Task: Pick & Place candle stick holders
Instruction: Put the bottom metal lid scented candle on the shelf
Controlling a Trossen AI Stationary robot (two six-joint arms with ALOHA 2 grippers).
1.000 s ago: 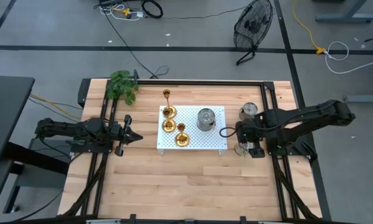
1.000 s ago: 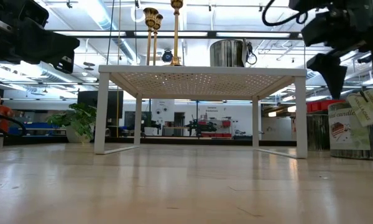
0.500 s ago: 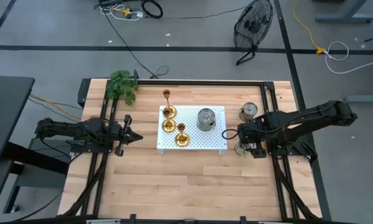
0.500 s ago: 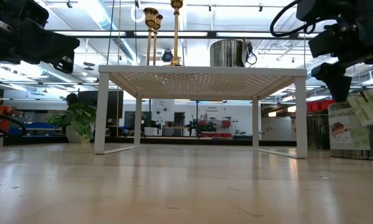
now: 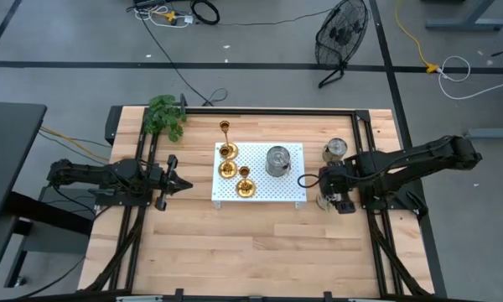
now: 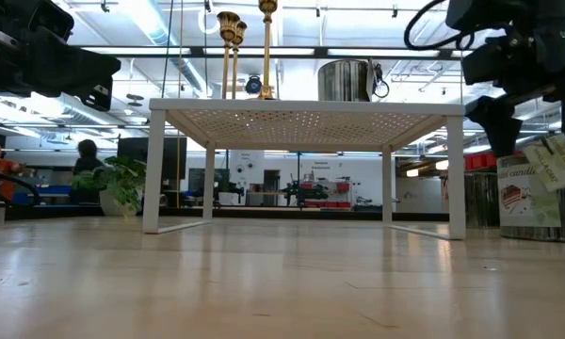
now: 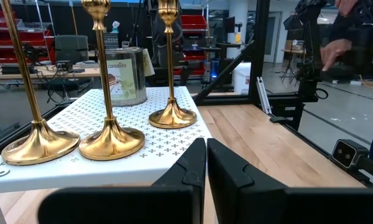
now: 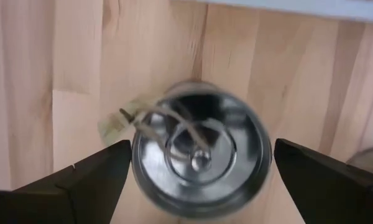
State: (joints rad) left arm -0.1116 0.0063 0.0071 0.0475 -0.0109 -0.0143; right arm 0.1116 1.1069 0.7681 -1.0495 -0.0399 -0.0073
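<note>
We see three candle stick holders [image 5: 227, 159] standing on the white perforated stand [image 5: 277, 191]. The right hand [image 5: 327, 201], fingers spread wide, hovers over a metal tin [image 8: 199, 155], gripping nothing. The left hand [image 5: 184, 184] rests closed and empty beside the stand.

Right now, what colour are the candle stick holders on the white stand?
Shiny gold-brass candle stick holders; the left wrist view shows them best.

A grey floor [image 5: 251, 42] with dark seams surrounds the wooden surface [image 5: 235, 243]; a black fan [image 5: 342, 33] and loose cables [image 5: 180, 13] lie beyond its far edge. Across the room, red shelving [image 7: 196, 28] stands under ceiling strip lights [image 6: 160, 24].
</note>
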